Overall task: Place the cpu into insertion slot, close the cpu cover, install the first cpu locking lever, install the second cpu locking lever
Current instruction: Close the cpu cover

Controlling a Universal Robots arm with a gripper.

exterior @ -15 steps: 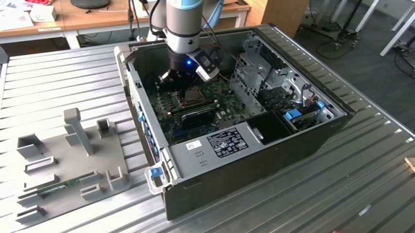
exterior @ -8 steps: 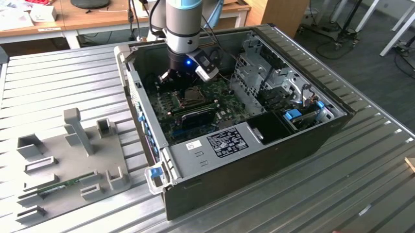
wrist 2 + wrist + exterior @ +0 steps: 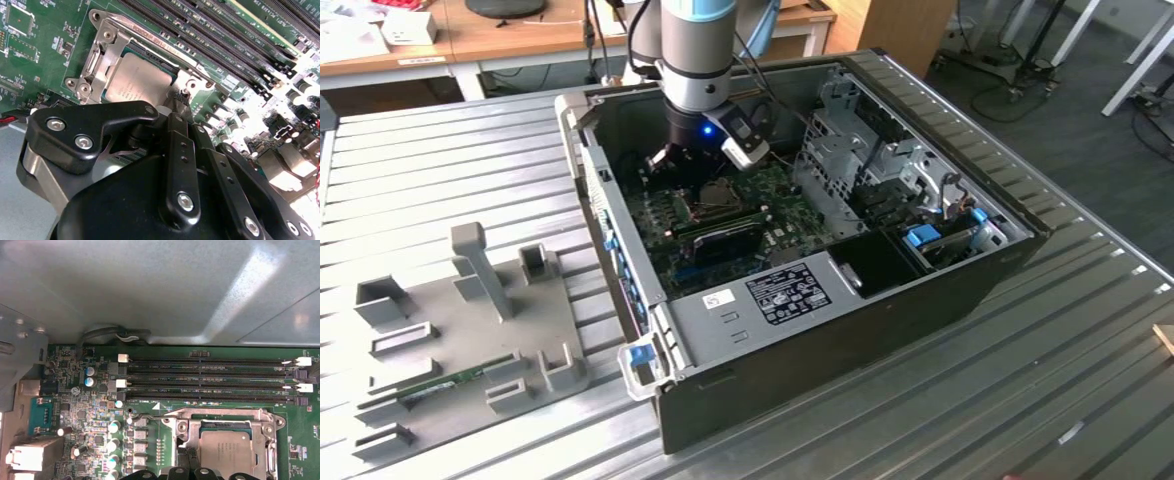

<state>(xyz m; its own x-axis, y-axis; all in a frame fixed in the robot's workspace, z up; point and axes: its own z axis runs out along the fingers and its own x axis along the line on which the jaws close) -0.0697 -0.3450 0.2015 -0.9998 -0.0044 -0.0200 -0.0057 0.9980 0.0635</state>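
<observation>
Robot claw (image 3: 674, 165) low over the motherboard (image 3: 781, 205) in an open computer case (image 3: 854, 330), working at the socket.

You are looking at one cpu (image 3: 225, 452) seated in the one insertion slot (image 3: 718, 197), with the one cpu cover (image 3: 220, 415) lying flat over it, so the lever step seems to be in hand. In the second wrist view the claw's fingers (image 3: 181, 97) look drawn together just beside the cover's corner, gripping nothing that shows. One locking lever (image 3: 150, 416) can be counted, a wire along the socket edge facing the four long memory slots (image 3: 210, 374); a second cannot be made out. Latching probably calls for a firm push down and sideways under the catch, without slipping onto the board.
</observation>
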